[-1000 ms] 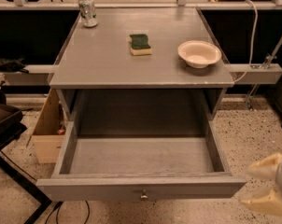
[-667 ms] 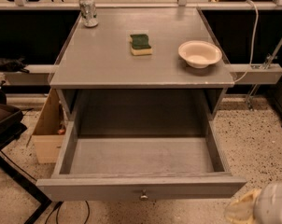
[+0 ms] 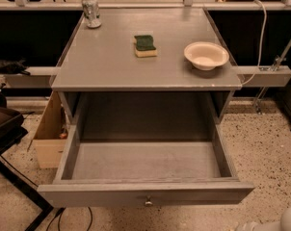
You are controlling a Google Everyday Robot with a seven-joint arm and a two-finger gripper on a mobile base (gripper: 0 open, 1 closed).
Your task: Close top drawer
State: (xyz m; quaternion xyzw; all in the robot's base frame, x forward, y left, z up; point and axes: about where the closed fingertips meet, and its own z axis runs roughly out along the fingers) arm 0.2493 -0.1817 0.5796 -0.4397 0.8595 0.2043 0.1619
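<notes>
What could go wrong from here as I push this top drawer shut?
1. The gripper sits at the picture's lower right corner, beyond the right end of the top drawer front and far from the knob. A push near that end may skew and jam the drawer.
2. The drawer is pulled far out, so a hard shove could jolt the can and bowl on the cabinet top.

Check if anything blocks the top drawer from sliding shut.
Nothing visible does: the top drawer is pulled out and bare inside, as is the opening behind it. The pincer sits in the lower right corner, off the drawer.
</notes>
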